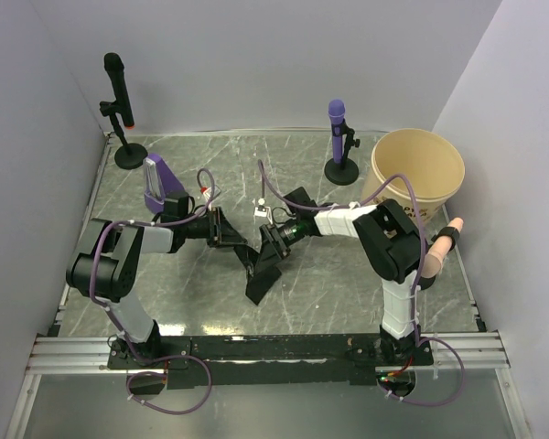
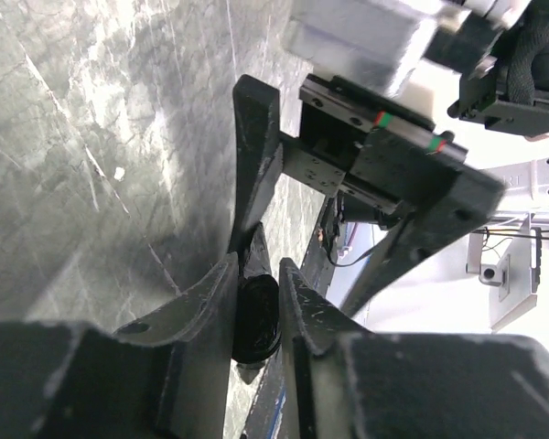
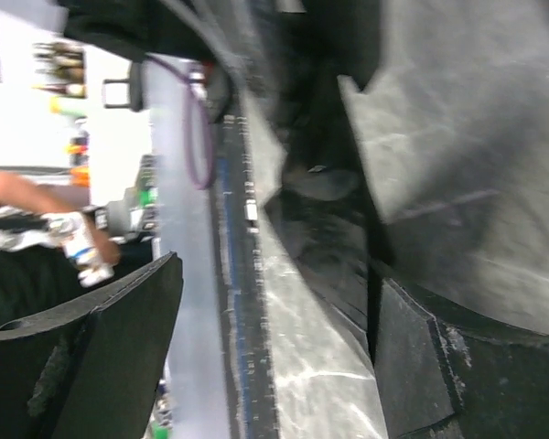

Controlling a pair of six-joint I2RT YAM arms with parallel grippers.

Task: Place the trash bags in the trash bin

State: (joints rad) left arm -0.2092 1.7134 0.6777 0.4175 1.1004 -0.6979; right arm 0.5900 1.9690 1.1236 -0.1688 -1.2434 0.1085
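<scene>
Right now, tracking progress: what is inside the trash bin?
Only the pale inner wall of the trash bin shows, no bag; its near inner side is hidden by the rim. The trash bag is outside, on the table.

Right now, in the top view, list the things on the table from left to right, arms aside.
From the left: black microphone, purple wedge, black trash bag, purple microphone, tan bin.

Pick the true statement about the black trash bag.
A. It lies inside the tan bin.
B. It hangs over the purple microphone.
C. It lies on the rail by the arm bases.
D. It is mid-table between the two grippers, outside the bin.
D: the top view shows the trash bag mid-table between the left gripper and right gripper, and the trash bin shows only its pale inside.
</scene>
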